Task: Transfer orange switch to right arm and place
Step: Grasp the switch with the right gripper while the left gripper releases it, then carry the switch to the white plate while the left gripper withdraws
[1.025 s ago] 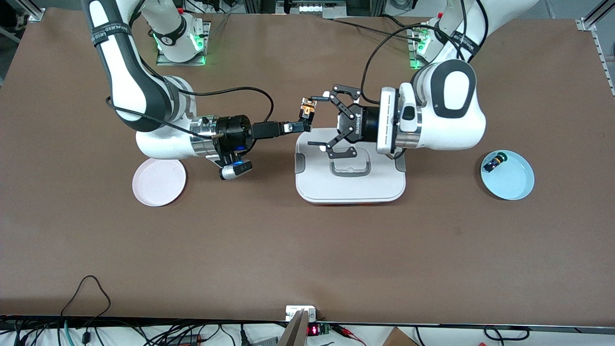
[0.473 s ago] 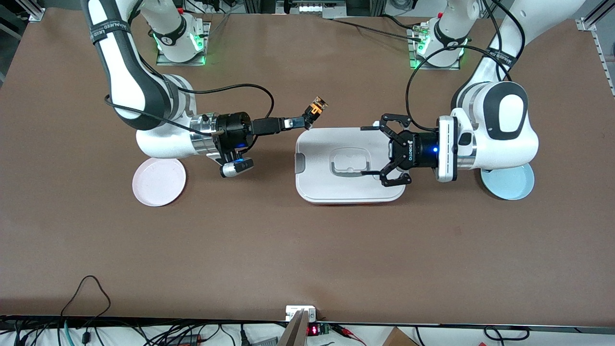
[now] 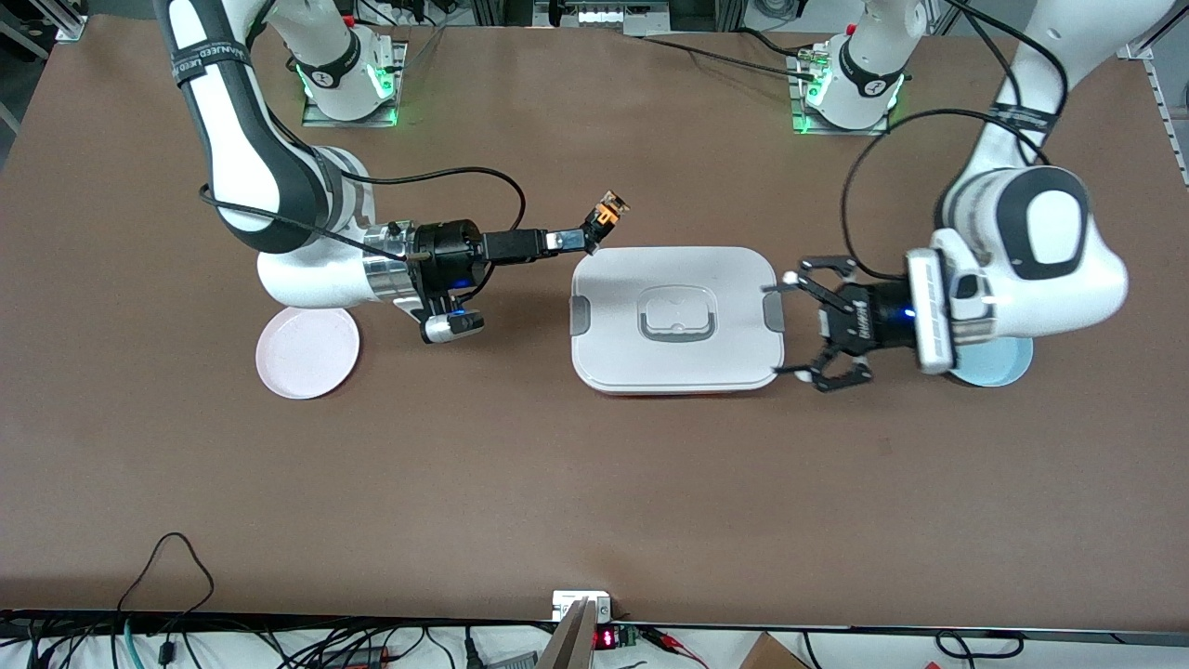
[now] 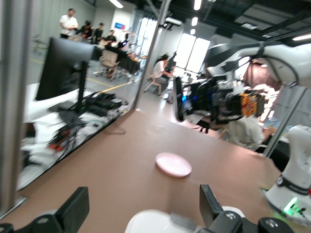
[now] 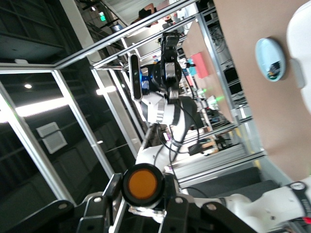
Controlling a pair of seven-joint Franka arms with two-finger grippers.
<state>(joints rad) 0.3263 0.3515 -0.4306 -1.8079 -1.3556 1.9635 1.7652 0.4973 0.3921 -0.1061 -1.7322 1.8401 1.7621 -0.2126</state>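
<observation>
Plates number two: pink plate (image 3: 307, 351), blue plate (image 3: 999, 363); one orange switch (image 3: 607, 213).

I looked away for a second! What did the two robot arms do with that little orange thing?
The left hand pulled back from the orange switch toward its own end of the table; it is now open beside the white box, near the blue plate. The right hand kept its grip on the switch, which tilted a bit. The pink plate and the box did not move.
</observation>
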